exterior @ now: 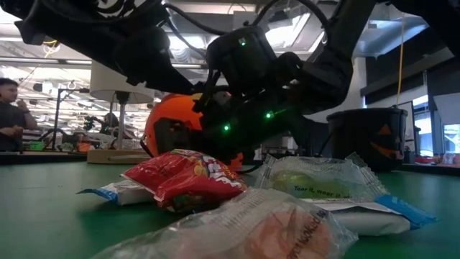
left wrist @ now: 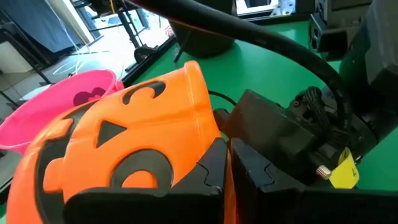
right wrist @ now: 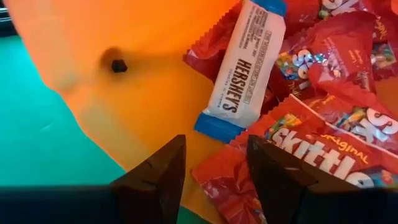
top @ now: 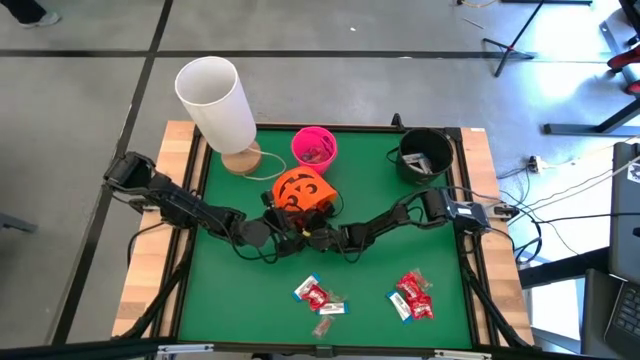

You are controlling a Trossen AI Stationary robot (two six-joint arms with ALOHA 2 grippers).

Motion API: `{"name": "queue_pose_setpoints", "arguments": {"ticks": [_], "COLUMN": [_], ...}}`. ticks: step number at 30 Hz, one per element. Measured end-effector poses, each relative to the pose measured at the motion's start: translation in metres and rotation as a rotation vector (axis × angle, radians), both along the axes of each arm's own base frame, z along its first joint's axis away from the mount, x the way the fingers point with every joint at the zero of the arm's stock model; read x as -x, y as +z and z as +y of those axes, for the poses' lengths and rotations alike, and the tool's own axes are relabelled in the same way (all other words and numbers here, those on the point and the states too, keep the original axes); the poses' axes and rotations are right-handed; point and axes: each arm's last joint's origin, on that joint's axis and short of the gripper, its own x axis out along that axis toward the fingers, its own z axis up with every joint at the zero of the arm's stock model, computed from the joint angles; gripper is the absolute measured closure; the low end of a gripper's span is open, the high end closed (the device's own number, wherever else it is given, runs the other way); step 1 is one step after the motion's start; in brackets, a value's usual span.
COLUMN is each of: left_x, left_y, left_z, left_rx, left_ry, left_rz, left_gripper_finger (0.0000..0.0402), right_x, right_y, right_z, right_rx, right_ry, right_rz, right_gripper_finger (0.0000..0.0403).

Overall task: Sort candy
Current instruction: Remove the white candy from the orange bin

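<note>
Where the green surface [top: 200, 300] runs nearest the front edge, two loose clusters of candy [top: 318, 297] lie flat, one by the middle, one toward the right. Behind them the left end effector [top: 285, 212] is clamped together on the rim of the tipped orange pumpkin bucket [top: 299, 190], while the right end effector [right wrist: 214, 177], fingers apart, reaches into its mouth over Skittles packs [right wrist: 323, 134] and a white Hershey's bar [right wrist: 239, 71], long axis slanting away. Farther back stand a pink bucket [top: 314, 146], a black bucket [top: 424, 154] and a white lamp [top: 216, 100]; beyond lies grey floor.

bucket [top: 297, 188]: orange (black face) | candy [top: 413, 296]: red, white print
</note>
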Motion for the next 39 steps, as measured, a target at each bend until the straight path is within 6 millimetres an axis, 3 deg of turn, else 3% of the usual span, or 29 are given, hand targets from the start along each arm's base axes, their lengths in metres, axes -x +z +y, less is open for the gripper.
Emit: {"name": "queue_pose_setpoints", "arguments": {"ticks": [15,24,31,34,39], "left_x": [0.0,0.001,0.001,0.001,0.001], "left_y": [0.0,-0.001,-0.001,-0.002,-0.002], "left_z": [0.0,0.002,0.002,0.002,0.002], "left_rx": [0.006,0.006,0.004,0.004,0.002], "left_ry": [-0.001,0.026,0.03,0.029,0.028], "left_rz": [-0.007,-0.004,-0.003,-0.003,0.006], "left_gripper_finger": [0.0401,0.0401,0.0401,0.0401,0.0401], "right_x": [-0.012,-0.014,-0.013,-0.013,-0.012], "right_y": [0.015,0.01,0.009,0.009,0.009], "right_z": [0.0,-0.024,-0.029,-0.03,-0.028], "right_rx": [0.118,0.082,0.076,0.084,0.111], "right_ry": [0.006,-0.043,-0.048,-0.054,-0.054], "right_rz": [-0.015,0.029,0.048,0.058,0.072], "right_gripper_finger": [0.023,0.023,0.0232,0.0256,0.0347]}}
